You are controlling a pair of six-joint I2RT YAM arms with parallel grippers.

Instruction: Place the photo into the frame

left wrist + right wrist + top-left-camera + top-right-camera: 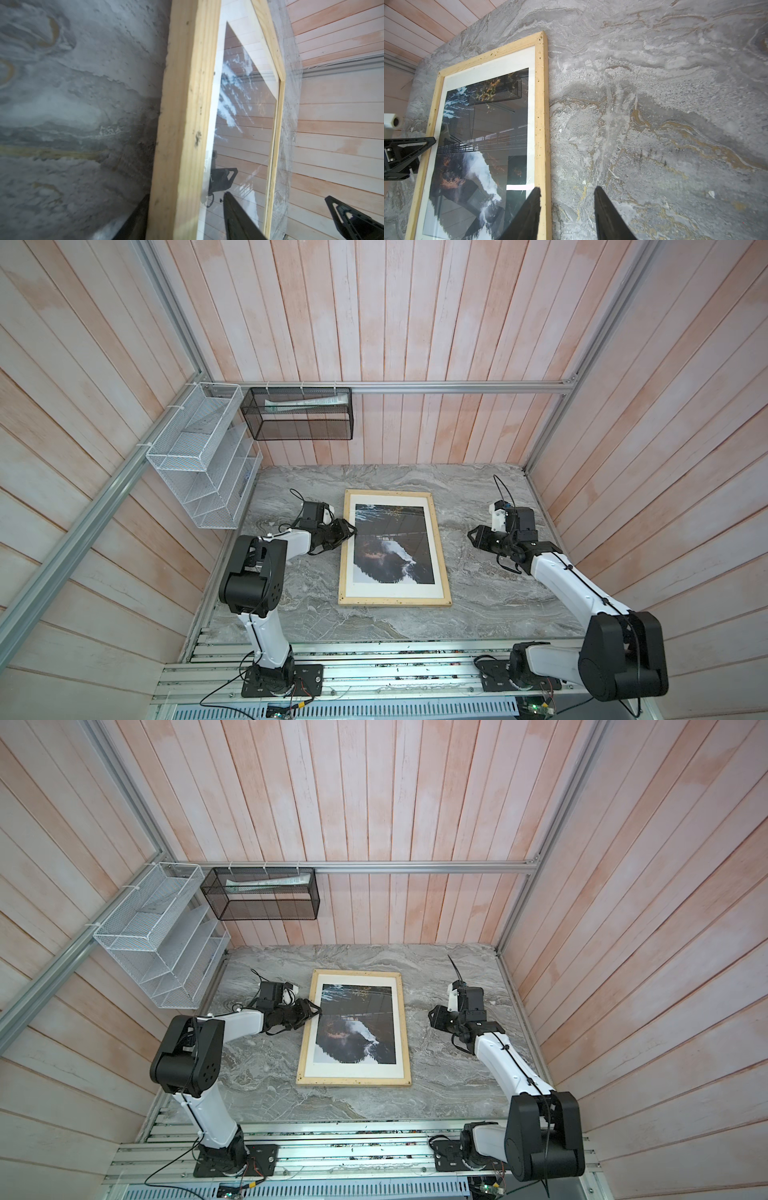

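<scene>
Both pairs of jaws stand parted, and neither clamps anything. The left jaws straddle the frame's nearest rail. In the left wrist view one finger lies by the rail's outer edge, low on the desk, and the other finger hangs over the pane with a gap to the wood. The right jaws are empty, with one finger over bare desk, and in both top views they are well apart from the rail nearest them. The frame lies flat between the two pairs of jaws, pane up. The photo sits inside it, white border showing on all sides, waterfall facing up.

The photo looks placed, so the step in hand is probably letting go and clearing off. To do it well, the left jaws should widen a little, lift the pane-side finger first, then back straight away from the rail. A sideways drag could skew the frame, and a low finger could scratch the pane. The right jaws need do nothing unless the frame shifts; a light touch on their rail would then steady it.
</scene>
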